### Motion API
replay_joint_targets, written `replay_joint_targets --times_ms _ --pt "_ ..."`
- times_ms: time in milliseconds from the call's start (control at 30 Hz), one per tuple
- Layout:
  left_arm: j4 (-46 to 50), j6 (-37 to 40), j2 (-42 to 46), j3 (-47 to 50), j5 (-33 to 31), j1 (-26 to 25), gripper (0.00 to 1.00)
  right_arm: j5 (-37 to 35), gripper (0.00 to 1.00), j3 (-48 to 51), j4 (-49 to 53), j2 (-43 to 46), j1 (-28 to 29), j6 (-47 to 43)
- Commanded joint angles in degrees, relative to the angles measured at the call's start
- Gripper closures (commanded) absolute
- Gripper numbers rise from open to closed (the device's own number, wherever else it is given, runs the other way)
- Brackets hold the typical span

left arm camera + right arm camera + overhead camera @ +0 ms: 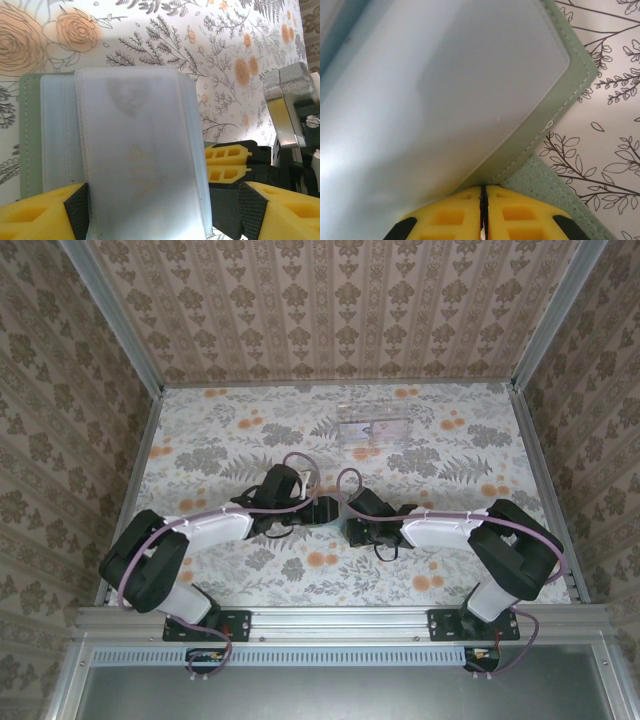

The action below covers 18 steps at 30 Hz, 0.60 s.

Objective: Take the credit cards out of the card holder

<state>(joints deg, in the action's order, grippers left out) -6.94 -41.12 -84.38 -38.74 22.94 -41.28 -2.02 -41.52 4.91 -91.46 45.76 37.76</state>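
Here, left hand [164, 210] wide astride frosted pale card [145, 160] — right hand [483, 210] pinches stitched soft card holder [540, 132].

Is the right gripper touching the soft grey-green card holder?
Touching. The right wrist view shows the right gripper shut, with the edge of the soft grey-green card holder running straight into its closed yellow fingertips.

L fingers [42, 216] apart, R fingers [447, 218] pinched.
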Motion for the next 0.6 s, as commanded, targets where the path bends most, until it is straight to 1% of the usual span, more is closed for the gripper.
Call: replay_joint_targets --times_ms 0,267,400,567 --pt "1.1 0.55 3.44 0.83 -1.72 -0.32 0.21 1.49 0.87 -0.13 -0.51 -1.62 0.02 0.66" --pt "-1.49 -0.04 1.73 1.22 1.05 -0.28 0.25 1.58 0.87 -0.01 -0.78 -1.79 0.03 0.74" --pt "-1.29 -0.02 2.0 1.31 0.52 -0.21 0.25 1.45 0.87 0.12 -0.69 -1.71 0.01 0.74" --pt "-1.85 -0.29 4.51 2.32 -0.08 0.4 0.25 1.41 0.87 0.12 -0.76 -1.79 -0.04 0.83"
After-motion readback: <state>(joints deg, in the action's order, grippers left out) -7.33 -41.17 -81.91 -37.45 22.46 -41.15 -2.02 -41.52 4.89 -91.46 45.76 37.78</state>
